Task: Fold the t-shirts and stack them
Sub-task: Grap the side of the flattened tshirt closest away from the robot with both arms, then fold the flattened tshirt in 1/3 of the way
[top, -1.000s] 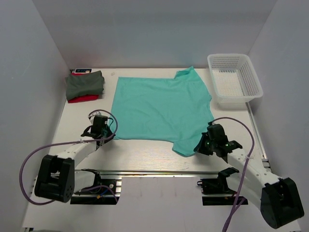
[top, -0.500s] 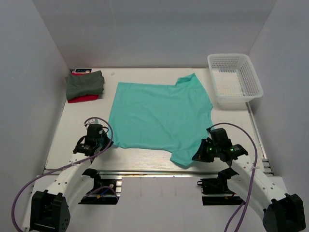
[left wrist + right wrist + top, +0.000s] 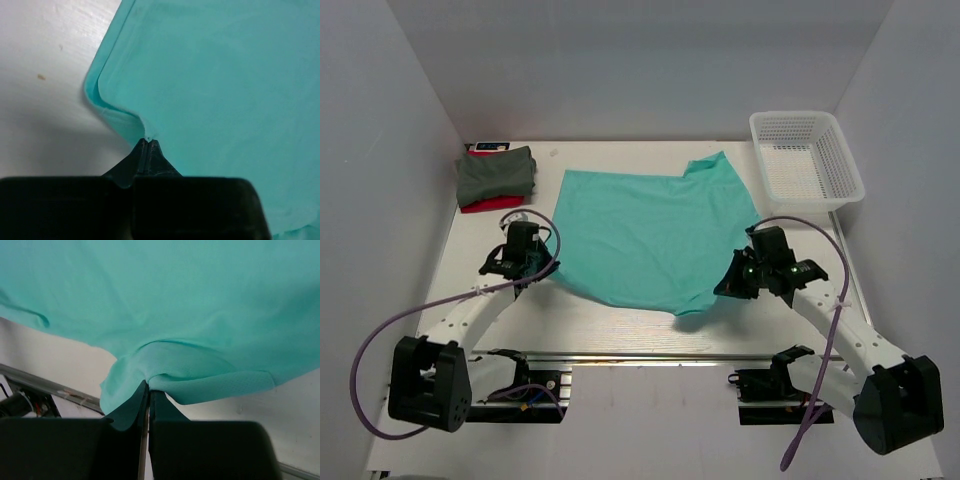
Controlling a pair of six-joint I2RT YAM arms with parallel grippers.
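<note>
Observed: left fingers (image 3: pixel 134 159) and right fingers (image 3: pixel 131 407) each pinched closed on near hem of teal t-shirt (image 3: pixel 655 225); cloth body lies toward 12 o'clock from both.

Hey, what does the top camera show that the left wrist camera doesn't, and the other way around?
Only the top view: the right hand pinching the teal t-shirt's near right corner, the grey-green shirt folded on the red shirt far left, the white basket far right. Only the left wrist: the left hand shut tight on a doubled-over shirt edge, a small brown speck on the table. Both: the teal t-shirt, left hand and table.
</note>
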